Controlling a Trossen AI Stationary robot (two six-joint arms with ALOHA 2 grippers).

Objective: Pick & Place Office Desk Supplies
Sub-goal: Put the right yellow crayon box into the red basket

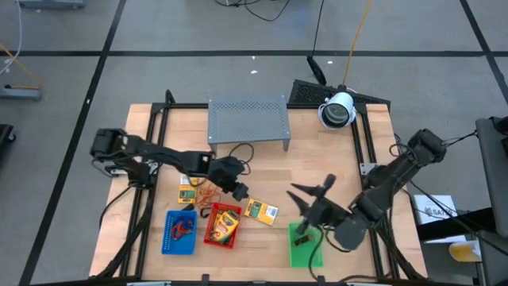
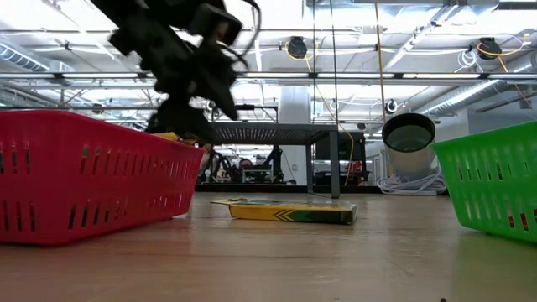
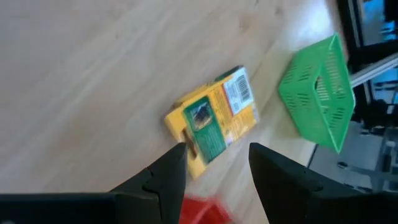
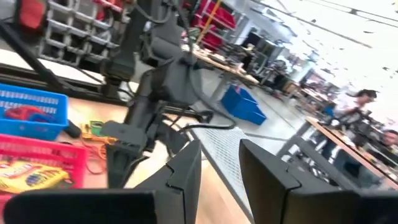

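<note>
A flat yellow packet (image 1: 262,210) with green print lies on the wooden table between the red tray (image 1: 224,226) and the green tray (image 1: 305,246). My left gripper (image 1: 240,191) hovers open just off its far left corner. In the left wrist view the packet (image 3: 214,121) shows beyond the gap of that gripper (image 3: 217,147); the fingers touch nothing. Another yellow packet (image 1: 225,225) lies in the red tray. A small packet (image 1: 188,193) and orange rubber-band loops (image 1: 208,196) lie on the table behind the trays. My right gripper (image 1: 311,191) hangs open and empty above the table, right of the packet, its fingers (image 4: 186,168) level.
A blue tray (image 1: 180,232) holding red items stands left of the red tray. The grey perforated rack (image 1: 248,119) stands at the table's far middle, with a white round lamp-like device (image 1: 338,110) at the far right. Black frame rails run along both table sides.
</note>
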